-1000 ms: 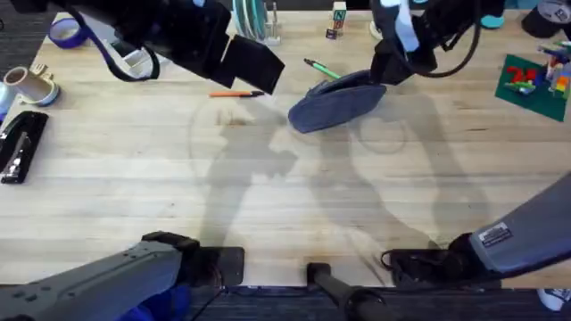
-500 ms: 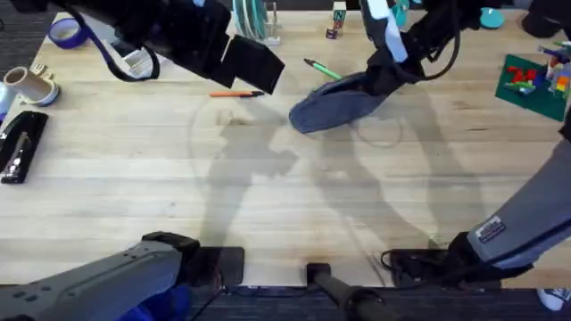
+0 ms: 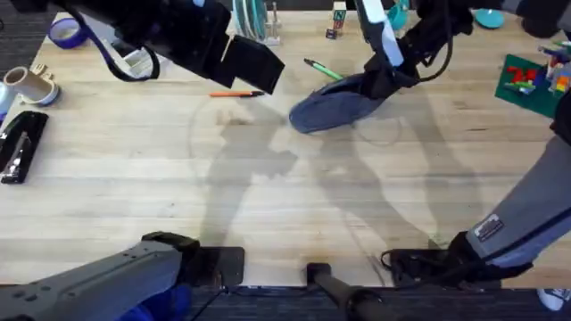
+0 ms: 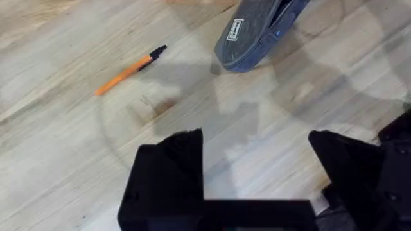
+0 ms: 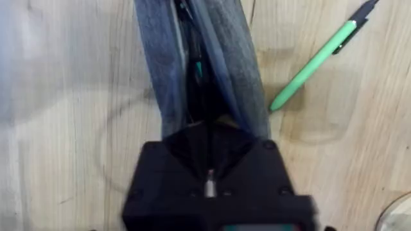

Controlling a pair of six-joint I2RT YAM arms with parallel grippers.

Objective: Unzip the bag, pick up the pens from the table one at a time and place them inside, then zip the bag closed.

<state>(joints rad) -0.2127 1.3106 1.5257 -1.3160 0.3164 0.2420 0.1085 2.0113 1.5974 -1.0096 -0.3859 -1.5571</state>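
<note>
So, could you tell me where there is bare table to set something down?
The table's middle lies bare, from the bag and orange pen to the arm bases. The far edge is crowded, as are the left edge and right corner.

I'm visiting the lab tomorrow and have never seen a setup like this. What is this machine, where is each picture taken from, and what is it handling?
These are two robot arms at a wooden table, each ending in a two-finger pincer. One picture looks down from above the table; the other two come from small cameras on each arm's wrist.

The right pincer is shut, its tips in the mouth of a grey-blue fabric bag, whose top gapes open in the right wrist view. The left pincer hangs open above the table and holds nothing.

Two pens lie on the wood, outside the bag: an orange pen off to one side and a green pen close beside it. Other odds and ends sit along the table's edges.
</note>
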